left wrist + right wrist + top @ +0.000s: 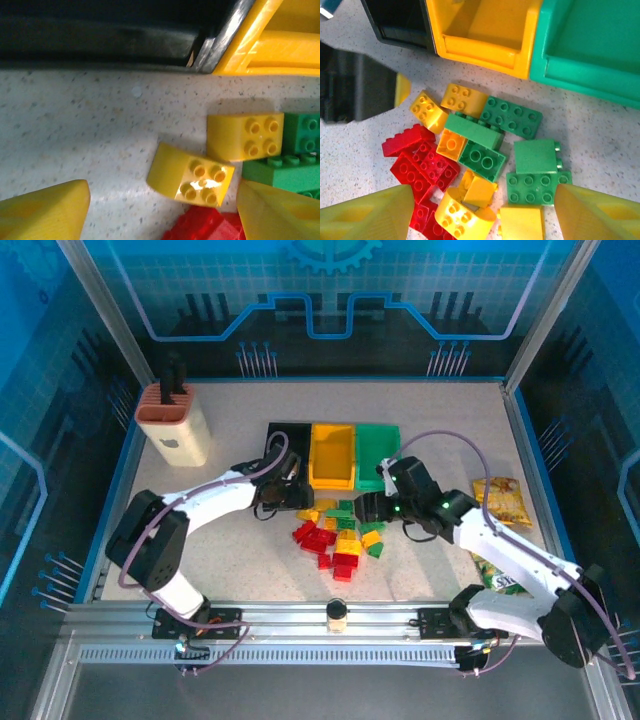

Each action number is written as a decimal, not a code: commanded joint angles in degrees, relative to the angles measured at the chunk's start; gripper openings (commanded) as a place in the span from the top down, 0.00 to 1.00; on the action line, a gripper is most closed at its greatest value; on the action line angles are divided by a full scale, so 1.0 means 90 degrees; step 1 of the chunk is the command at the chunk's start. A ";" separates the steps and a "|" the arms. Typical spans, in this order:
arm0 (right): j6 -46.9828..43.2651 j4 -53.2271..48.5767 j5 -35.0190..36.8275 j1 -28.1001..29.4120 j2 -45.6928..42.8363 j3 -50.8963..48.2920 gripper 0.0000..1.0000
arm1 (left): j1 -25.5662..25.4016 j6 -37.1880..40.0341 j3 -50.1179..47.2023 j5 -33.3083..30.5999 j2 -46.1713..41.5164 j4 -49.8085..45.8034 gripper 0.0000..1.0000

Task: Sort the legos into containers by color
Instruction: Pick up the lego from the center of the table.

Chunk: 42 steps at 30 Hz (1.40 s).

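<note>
Clearly the legos (pixel 338 537) lie in one mixed heap at the middle of the desk (pixel 230 560), just before the black container (pixel 290 430), the yellow container (pixel 332 452) and the green container (pixel 378 430), so each carry is short. The left end effector (pixel 162 197) stands apart around a yellow brick (pixel 190 175), not touching it. The right end effector (pixel 485 197) is also apart, high over the heap beside a green brick (pixel 534 187), probably to choose one.

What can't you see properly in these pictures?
- Black bin inside: left wrist view, dark, blurred, cut by the top edge.
- Red brick: left wrist view, cut by the bottom edge.
- Snack bags: top view, partly behind the right arm.
- Brick count: top view, pile small and stacked.
</note>
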 commanded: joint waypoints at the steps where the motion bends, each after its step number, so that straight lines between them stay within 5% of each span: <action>1: 0.0148 0.0093 0.0150 0.0044 -0.0296 -0.0325 0.24 | -0.0207 0.0468 0.0384 0.0100 0.0325 -0.0384 0.24; 33: 0.0813 0.0939 0.0074 0.0015 -0.1533 -0.2047 0.26 | -0.0932 0.1244 0.0651 -0.0494 0.1333 -0.0521 0.29; 42: 0.0766 0.0827 0.0238 0.0026 -0.1664 -0.1995 0.26 | -0.0944 0.1278 0.0708 -0.0711 0.1510 -0.0632 0.40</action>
